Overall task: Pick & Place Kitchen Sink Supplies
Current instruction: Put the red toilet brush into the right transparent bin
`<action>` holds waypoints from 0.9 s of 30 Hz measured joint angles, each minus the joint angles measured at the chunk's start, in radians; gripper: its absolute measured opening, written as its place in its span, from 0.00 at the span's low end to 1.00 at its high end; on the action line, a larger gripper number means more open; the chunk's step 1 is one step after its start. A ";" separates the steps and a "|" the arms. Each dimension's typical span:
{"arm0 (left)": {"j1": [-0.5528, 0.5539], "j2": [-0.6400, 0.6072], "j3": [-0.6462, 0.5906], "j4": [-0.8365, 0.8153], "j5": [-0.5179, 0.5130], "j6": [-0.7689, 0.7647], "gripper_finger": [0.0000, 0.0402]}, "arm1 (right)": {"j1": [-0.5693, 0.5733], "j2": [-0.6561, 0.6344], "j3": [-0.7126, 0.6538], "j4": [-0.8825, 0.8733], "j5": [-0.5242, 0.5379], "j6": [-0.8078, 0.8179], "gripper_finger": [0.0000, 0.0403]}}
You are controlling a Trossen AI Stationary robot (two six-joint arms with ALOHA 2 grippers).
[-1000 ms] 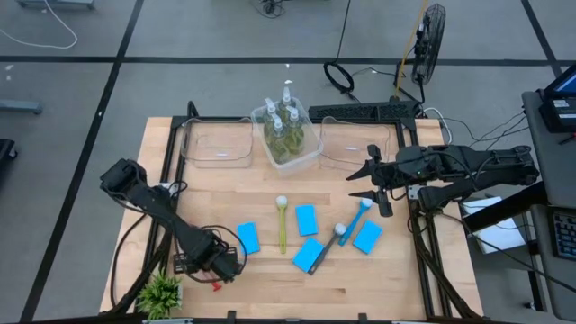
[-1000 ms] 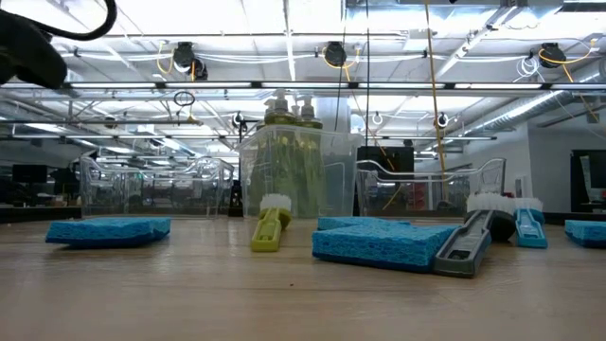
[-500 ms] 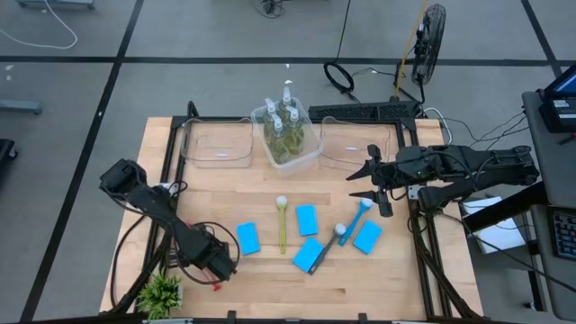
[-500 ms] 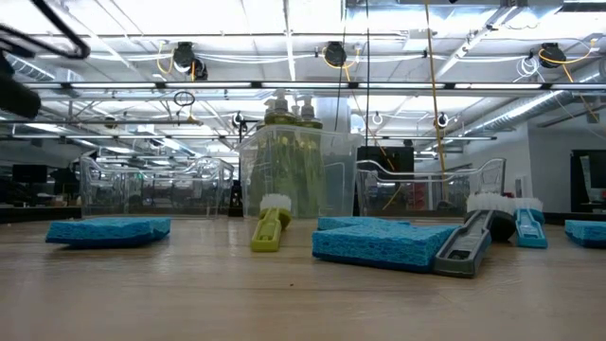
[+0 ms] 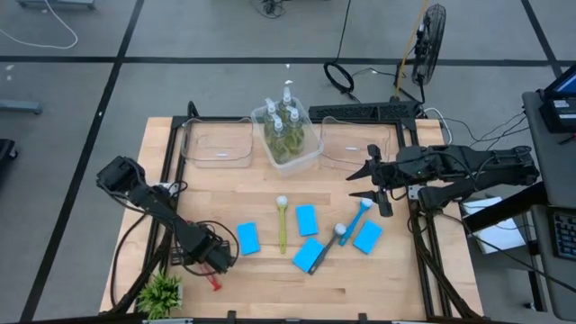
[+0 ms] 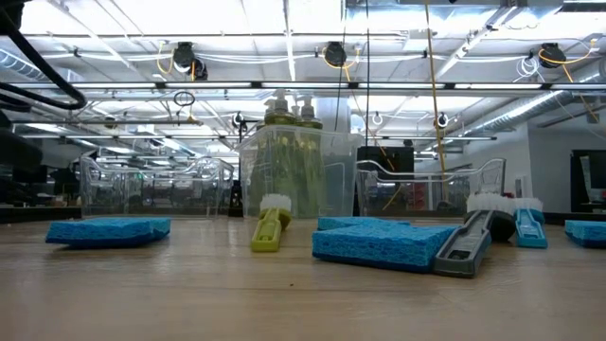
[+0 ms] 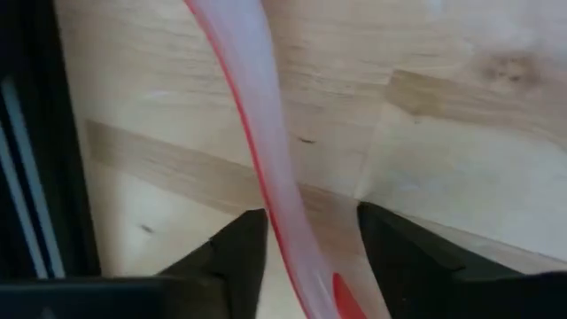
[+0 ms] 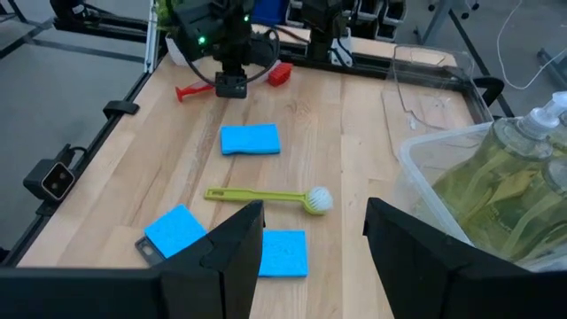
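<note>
We see a wooden table (image 5: 180, 198) bearing three tubs (image 5: 217, 144), four sponges (image 5: 248, 238), brushes (image 5: 281, 223) and, seemingly, a plant (image 5: 162, 292).

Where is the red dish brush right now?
In the high view the red brush lies near the table's front left, under the left gripper, beside the potted plant.

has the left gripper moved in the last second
Yes. The left gripper has moved down toward the table, over the red brush.
</note>
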 joint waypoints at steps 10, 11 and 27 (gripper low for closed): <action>-0.002 0.003 -0.001 0.013 -0.071 0.015 0.12 | 0.000 0.000 0.000 0.042 0.002 0.000 0.46; -0.002 0.003 -0.001 0.013 -0.075 0.016 0.12 | 0.000 0.000 0.000 0.045 0.002 0.000 0.46; 0.003 -0.277 0.057 0.002 -0.772 0.149 0.12 | 0.000 0.003 0.000 0.123 -0.006 0.052 0.46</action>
